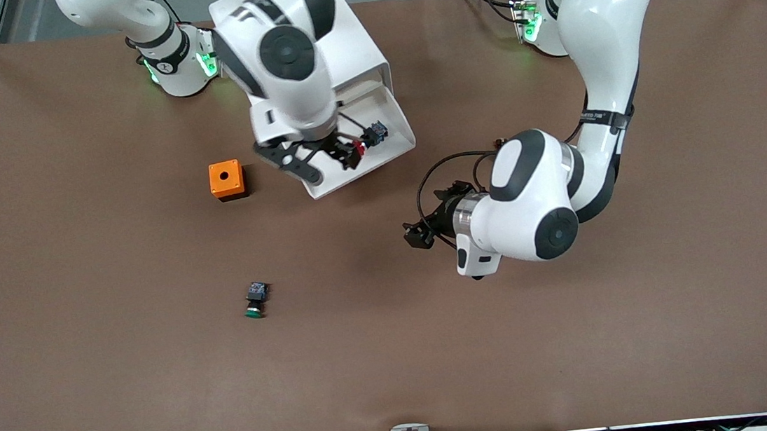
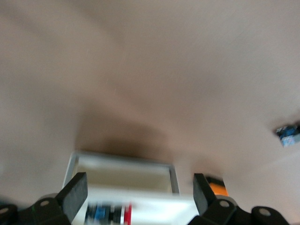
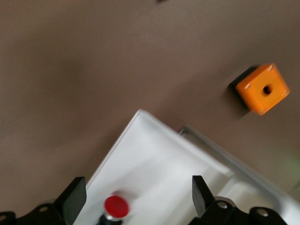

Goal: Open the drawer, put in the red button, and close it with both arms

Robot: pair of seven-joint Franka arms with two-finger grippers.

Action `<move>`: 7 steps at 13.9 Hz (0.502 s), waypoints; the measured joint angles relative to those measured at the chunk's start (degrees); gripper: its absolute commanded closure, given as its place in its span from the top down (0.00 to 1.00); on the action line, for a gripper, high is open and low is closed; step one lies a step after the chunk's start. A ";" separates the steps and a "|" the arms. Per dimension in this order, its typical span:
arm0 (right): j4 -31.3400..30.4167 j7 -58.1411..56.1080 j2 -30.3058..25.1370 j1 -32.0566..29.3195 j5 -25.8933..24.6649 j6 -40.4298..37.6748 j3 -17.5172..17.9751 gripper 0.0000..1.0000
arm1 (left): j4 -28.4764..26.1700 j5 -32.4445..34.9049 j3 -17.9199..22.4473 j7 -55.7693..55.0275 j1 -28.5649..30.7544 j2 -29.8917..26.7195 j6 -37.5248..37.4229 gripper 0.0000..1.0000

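Observation:
The red button [image 1: 368, 139] lies inside the open white drawer [image 1: 360, 174], its red cap toward the right arm's end. My right gripper [image 1: 323, 161] hangs over the drawer, open and empty. In the right wrist view the button [image 3: 116, 206] shows below and between the spread fingers [image 3: 72, 197], touching neither. My left gripper [image 1: 417, 233] is open and empty, high over the bare table nearer the front camera than the drawer. Its wrist view looks at the drawer [image 2: 126, 199] with the button [image 2: 112, 213] in it.
The white cabinet [image 1: 360, 49] stands at the robots' edge of the table. An orange box with a hole [image 1: 227, 180] sits beside the drawer toward the right arm's end. A green-capped switch [image 1: 256, 302] lies nearer the front camera.

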 measured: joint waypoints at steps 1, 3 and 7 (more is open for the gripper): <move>2.03 -7.41 -0.57 -3.00 -0.02 -3.71 -0.07 1.00 | -0.01 3.60 -0.01 0.04 -1.22 -0.23 2.40 0.99; 6.20 -22.71 -1.24 -9.24 -0.11 -10.54 -0.15 1.00 | -0.11 9.19 0.01 0.04 -3.41 -0.30 6.82 0.99; 10.04 -47.55 -1.40 -22.33 -0.55 -16.03 -0.29 1.00 | -1.23 20.12 0.02 -0.22 -7.30 -0.30 11.48 0.99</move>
